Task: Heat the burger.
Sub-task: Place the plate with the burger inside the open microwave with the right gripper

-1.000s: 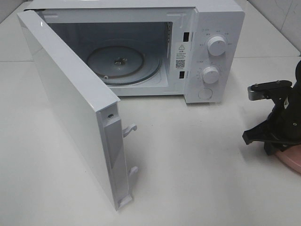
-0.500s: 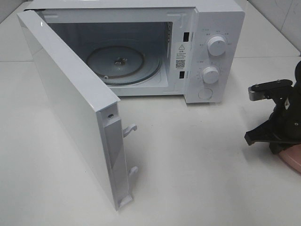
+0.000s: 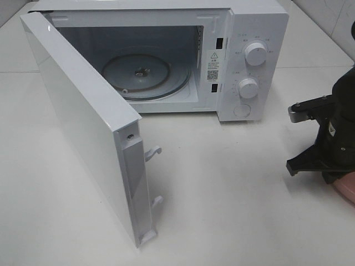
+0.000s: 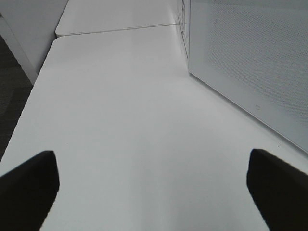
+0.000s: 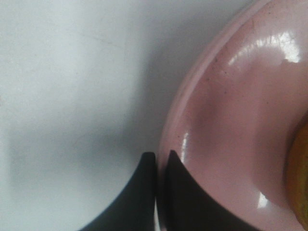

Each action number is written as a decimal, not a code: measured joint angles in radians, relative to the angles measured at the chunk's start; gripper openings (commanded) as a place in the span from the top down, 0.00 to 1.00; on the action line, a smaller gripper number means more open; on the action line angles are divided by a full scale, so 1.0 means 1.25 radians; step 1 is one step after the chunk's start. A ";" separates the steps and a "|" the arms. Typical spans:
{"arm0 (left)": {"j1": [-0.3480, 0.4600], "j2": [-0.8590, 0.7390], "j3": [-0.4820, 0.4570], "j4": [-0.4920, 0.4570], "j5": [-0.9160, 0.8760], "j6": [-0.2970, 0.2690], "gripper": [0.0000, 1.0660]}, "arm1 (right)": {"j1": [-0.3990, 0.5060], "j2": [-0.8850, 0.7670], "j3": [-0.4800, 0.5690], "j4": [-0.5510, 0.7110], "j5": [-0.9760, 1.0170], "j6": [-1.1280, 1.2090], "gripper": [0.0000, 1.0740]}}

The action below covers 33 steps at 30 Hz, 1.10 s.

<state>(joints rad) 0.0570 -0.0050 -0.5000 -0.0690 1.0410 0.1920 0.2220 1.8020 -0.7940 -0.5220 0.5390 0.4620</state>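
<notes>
Only a golden-orange sliver of the burger [image 5: 302,178] shows, at the edge of the right wrist view, resting on a glossy pink plate [image 5: 231,125]. My right gripper [image 5: 158,156] is shut with its two black fingertips pinched on the plate's rim. From above, the right arm [image 3: 327,138] covers most of the pink plate [image 3: 347,189] at the table's right edge, and the burger is hidden there. The white microwave [image 3: 255,33] stands at the back with its door [image 3: 83,122] swung wide open and the glass turntable [image 3: 145,75] bare. My left gripper [image 4: 154,192] hangs open over bare table, beside the door.
The open door juts far forward on the left half of the table [image 3: 233,210], its latch hooks [image 3: 153,152] pointing right. Two control knobs [image 3: 254,54] sit on the microwave's right panel. The table's left edge [image 4: 29,101] shows in the left wrist view.
The right gripper's fingers have closed onto the pink plate's rim, and the right arm has shifted slightly. The left gripper has stayed open and still.
</notes>
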 measured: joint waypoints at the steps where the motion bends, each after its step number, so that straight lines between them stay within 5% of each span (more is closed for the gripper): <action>1: 0.000 0.000 0.000 0.000 0.000 0.000 0.06 | 0.006 0.000 0.000 -0.006 0.006 0.008 1.00; 23: 0.000 0.000 0.000 0.000 0.000 0.000 0.06 | 0.023 -0.140 0.000 -0.067 0.130 0.070 1.00; 33: 0.000 0.000 0.000 0.000 0.000 0.000 0.06 | 0.089 -0.185 0.000 -0.083 0.206 0.071 1.00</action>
<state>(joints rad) 0.0570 -0.0050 -0.5000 -0.0690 1.0410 0.1920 0.3330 1.5710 -0.7940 -0.6260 0.7970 0.5510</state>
